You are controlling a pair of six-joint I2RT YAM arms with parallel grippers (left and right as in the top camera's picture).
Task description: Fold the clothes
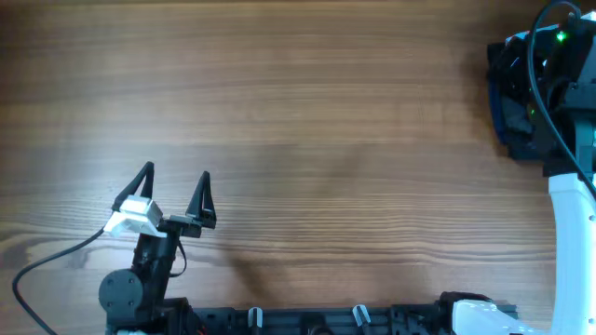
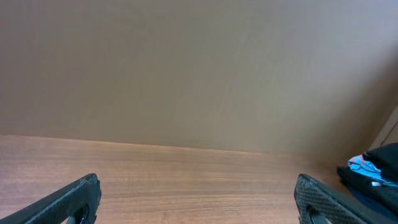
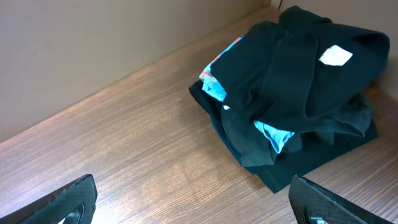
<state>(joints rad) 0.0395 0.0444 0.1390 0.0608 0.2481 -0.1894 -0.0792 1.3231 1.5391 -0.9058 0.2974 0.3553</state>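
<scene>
Overhead view: a wood-grain table [image 1: 326, 140] fills the frame, and a plain beige wall [image 2: 186, 62] backs it in the wrist views. The left gripper [image 1: 176, 173] sits front-left, spread wide and empty. The right gripper [image 3: 193, 182], also wide and empty, faces the black T-shirt [image 3: 298, 68]. The shirt is crumpled with light blue showing in its folds at the table's far-right corner, white label [image 3: 336, 56] up. Its long axis is unclear.
</scene>
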